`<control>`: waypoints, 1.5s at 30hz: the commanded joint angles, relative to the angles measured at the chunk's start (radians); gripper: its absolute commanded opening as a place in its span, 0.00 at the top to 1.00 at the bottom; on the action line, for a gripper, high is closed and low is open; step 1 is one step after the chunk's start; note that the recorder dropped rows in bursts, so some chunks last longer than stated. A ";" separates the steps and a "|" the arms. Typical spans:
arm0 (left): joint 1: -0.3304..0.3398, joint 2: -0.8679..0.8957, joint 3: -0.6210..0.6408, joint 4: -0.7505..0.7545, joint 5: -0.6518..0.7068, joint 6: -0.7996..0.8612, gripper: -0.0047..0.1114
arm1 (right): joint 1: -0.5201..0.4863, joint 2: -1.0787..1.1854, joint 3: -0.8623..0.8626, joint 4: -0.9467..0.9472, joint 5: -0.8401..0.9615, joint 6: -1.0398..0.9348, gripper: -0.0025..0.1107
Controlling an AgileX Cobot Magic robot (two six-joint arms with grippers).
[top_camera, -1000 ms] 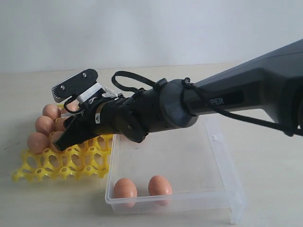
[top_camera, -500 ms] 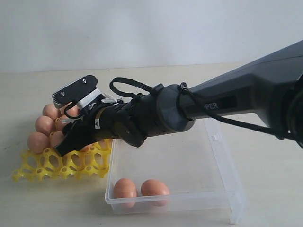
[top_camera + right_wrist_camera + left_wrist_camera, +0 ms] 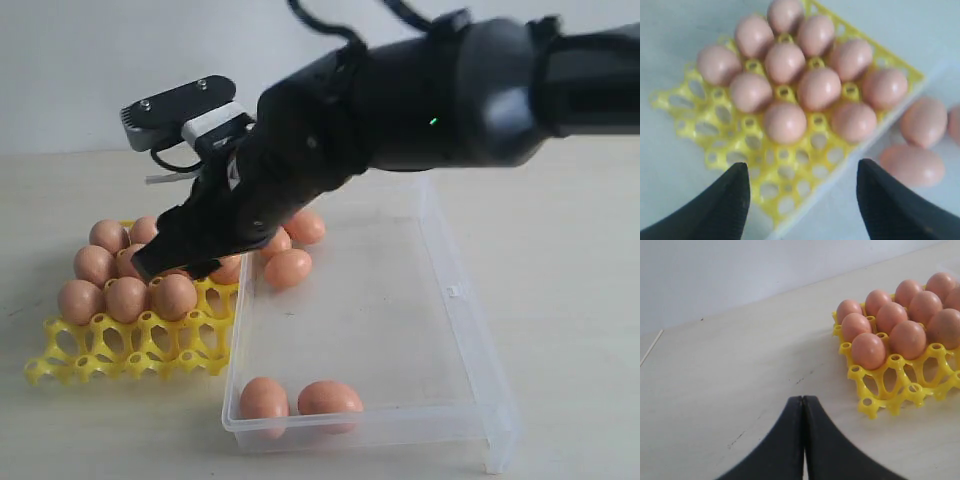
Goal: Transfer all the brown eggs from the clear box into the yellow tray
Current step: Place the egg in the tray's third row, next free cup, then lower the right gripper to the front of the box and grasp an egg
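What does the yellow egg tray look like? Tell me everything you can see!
The yellow tray looks like bright plastic: a grid of open round cups with little holed pegs between them. It lies flat on the pale table, close beside the clear box. Brown eggs sit in the cups of its back rows; the front rows are empty. The open right gripper hangs above without touching it.

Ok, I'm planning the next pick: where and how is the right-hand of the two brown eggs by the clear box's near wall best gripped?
Across the narrow middle of the right-hand egg, from straight above. It lies on its side, long axis along the near wall of the clear box, with the neighbouring egg close at one end, so sideways or end-to-end grips look blocked.
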 commanded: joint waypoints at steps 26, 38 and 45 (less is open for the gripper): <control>-0.002 -0.006 -0.004 0.000 -0.008 -0.005 0.96 | -0.068 0.141 0.003 0.157 0.501 -0.428 0.45; -0.002 -0.006 -0.004 0.000 -0.008 -0.005 0.96 | -0.068 0.126 0.003 0.136 0.513 -0.428 0.45; -0.002 -0.006 -0.004 0.000 -0.008 -0.005 0.96 | -0.070 0.130 0.003 0.104 0.535 -0.474 0.45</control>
